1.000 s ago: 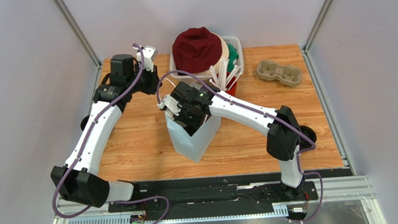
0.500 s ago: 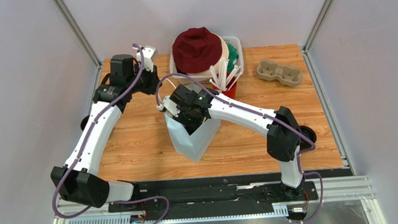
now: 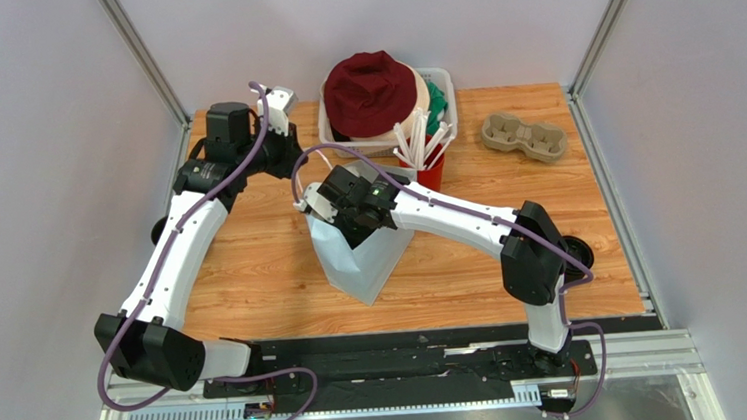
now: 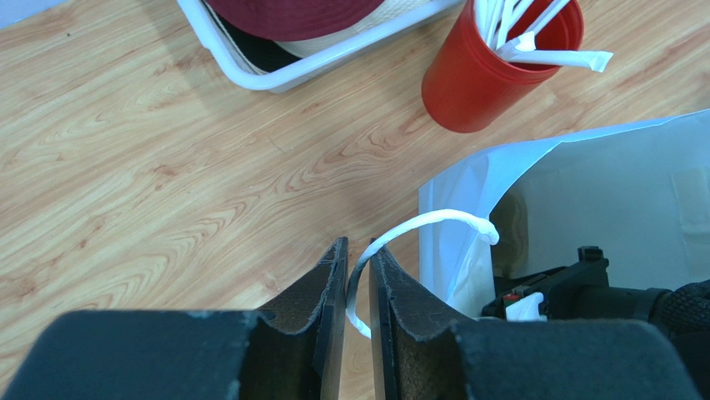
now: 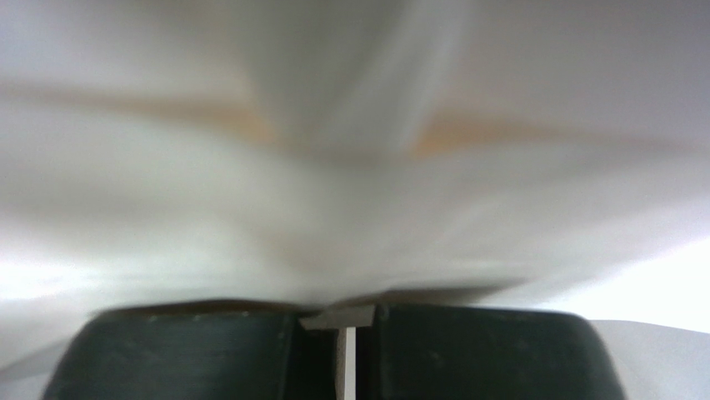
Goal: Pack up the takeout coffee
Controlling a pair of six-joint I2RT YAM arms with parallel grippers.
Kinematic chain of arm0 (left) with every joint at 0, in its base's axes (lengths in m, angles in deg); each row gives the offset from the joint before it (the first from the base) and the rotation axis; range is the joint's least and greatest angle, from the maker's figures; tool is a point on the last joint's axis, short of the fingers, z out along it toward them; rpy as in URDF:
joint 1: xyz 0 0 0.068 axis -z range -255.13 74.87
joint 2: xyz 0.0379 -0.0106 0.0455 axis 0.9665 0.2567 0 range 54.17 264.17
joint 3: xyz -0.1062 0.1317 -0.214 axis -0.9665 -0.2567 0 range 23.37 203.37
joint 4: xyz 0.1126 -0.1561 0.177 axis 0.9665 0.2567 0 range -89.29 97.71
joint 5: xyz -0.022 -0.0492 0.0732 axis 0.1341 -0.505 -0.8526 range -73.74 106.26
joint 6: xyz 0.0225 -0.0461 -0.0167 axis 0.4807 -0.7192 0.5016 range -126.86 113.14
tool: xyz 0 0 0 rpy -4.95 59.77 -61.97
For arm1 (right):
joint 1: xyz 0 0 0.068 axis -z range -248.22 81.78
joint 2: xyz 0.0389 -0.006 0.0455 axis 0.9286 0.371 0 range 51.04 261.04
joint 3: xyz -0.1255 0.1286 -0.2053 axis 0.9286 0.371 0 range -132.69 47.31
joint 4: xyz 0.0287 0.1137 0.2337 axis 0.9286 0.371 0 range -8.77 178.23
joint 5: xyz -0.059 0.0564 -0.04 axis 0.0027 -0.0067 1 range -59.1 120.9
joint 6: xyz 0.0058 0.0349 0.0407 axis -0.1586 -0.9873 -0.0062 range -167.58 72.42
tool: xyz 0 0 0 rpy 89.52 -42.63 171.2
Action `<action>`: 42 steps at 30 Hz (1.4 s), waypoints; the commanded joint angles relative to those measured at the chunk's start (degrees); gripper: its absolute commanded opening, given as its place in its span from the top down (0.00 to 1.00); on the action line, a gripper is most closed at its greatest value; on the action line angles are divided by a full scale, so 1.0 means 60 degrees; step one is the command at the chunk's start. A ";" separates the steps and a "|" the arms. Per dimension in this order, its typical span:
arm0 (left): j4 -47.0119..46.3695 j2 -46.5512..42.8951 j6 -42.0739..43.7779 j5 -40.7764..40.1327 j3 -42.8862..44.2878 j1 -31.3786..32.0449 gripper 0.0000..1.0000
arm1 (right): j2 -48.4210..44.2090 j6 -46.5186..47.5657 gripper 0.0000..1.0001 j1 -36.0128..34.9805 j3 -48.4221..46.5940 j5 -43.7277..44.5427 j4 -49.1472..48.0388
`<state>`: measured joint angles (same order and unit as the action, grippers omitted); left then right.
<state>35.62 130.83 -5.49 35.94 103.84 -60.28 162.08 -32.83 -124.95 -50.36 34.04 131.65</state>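
Takeout coffee unseen; left gripper (image 4: 357, 260) pinches bag handle (image 4: 437, 214).

My pincer (image 4: 357, 267) pinches the thin white handle loop (image 4: 417, 223) of the bag (image 4: 583, 175), its dark fingers nearly together around the strand. The bag stands open on the wooden bench (image 4: 150, 167), with a dark part of my other arm (image 4: 600, 287) inside. Beyond it stands a red cup (image 4: 475, 83) of wrapped straws (image 4: 550, 57), near a white basket (image 4: 275, 73).

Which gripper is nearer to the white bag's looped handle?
Left. The left gripper is shut on the handle; the right gripper is down inside the white bag, below it.
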 commanded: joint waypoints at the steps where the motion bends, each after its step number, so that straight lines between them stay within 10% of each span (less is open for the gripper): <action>1: -0.0194 -0.0458 -0.0008 0.0426 -0.0037 -0.0058 0.76 | 0.0404 -0.0084 1.00 -0.0286 0.0721 0.0005 0.1017; 10: -0.0194 -0.0443 -0.0008 0.0440 -0.0037 -0.0058 0.74 | 0.0038 0.0033 1.00 -0.0403 0.0517 -0.0186 0.1368; 20: -0.0165 -0.0458 -0.0008 0.0455 -0.0022 -0.0058 0.69 | -0.0329 0.0253 0.67 -0.0403 -0.0582 -0.0376 0.2232; 42: -0.0121 -0.0341 -0.0096 0.0601 0.0153 -0.0058 0.63 | -0.0856 0.0180 0.27 0.0021 -0.2061 -0.0537 0.2364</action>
<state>36.04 130.63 -5.53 38.32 103.64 -60.28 160.84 -32.09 -125.26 -59.03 31.05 145.09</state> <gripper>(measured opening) 0.348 0.720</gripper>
